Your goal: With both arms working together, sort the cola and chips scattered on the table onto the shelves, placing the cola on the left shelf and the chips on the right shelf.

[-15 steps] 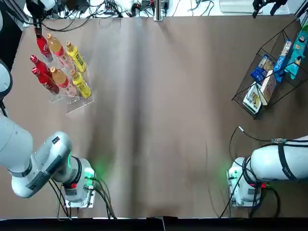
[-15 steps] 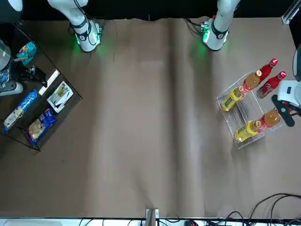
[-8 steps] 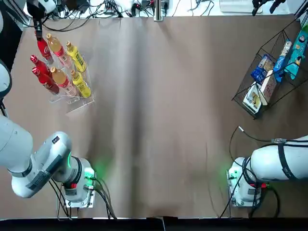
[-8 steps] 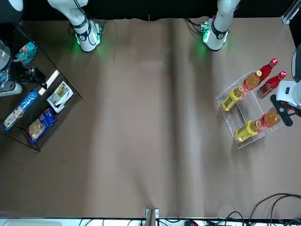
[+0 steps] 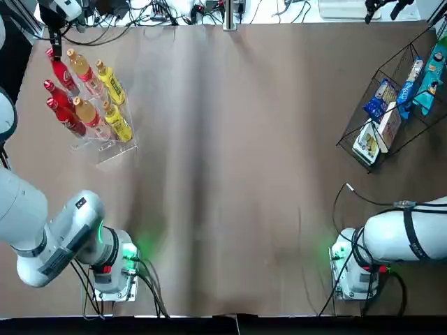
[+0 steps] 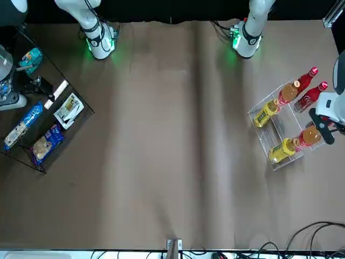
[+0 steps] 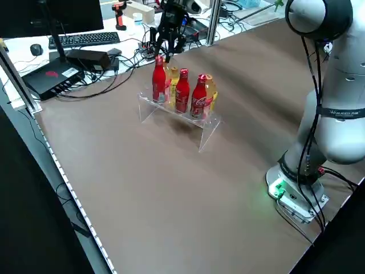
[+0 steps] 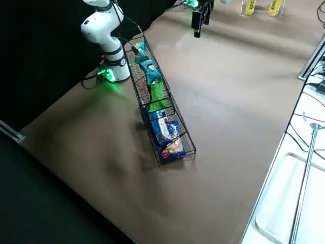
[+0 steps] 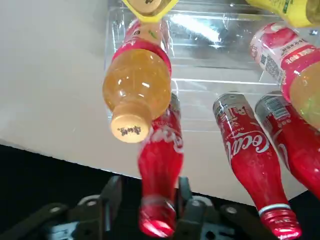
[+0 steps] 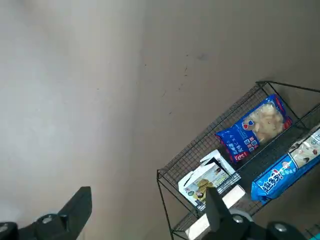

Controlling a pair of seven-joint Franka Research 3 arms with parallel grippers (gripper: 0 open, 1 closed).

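Three cola bottles sit at the left shelf (image 5: 105, 143) in the top view. The left gripper (image 5: 54, 43) is over the far one, the third cola bottle (image 5: 61, 72). Half a second ago that bottle hung a bit nearer the table edge; now it has come in line with the other two red bottles (image 5: 61, 106). The table (image 5: 230, 160) has nothing loose left on it.

From the front, the left gripper (image 6: 326, 125) sits right by the clear rack, next to an orange drink bottle (image 6: 308, 136). It has hardly moved.

From the left side, the third cola bottle (image 7: 159, 80) stands upright on the rack with the fingers around its top.

The left wrist view shows both fingers (image 9: 111, 197) opening around the red neck, so it is being let go.

The right side view shows the chips (image 8: 152, 79) inside the right shelf (image 8: 175, 129). In the right wrist view the right gripper (image 10: 150, 210) has its fingers wide apart, holding nothing.

I think the sorting is almost done: only letting go is left.
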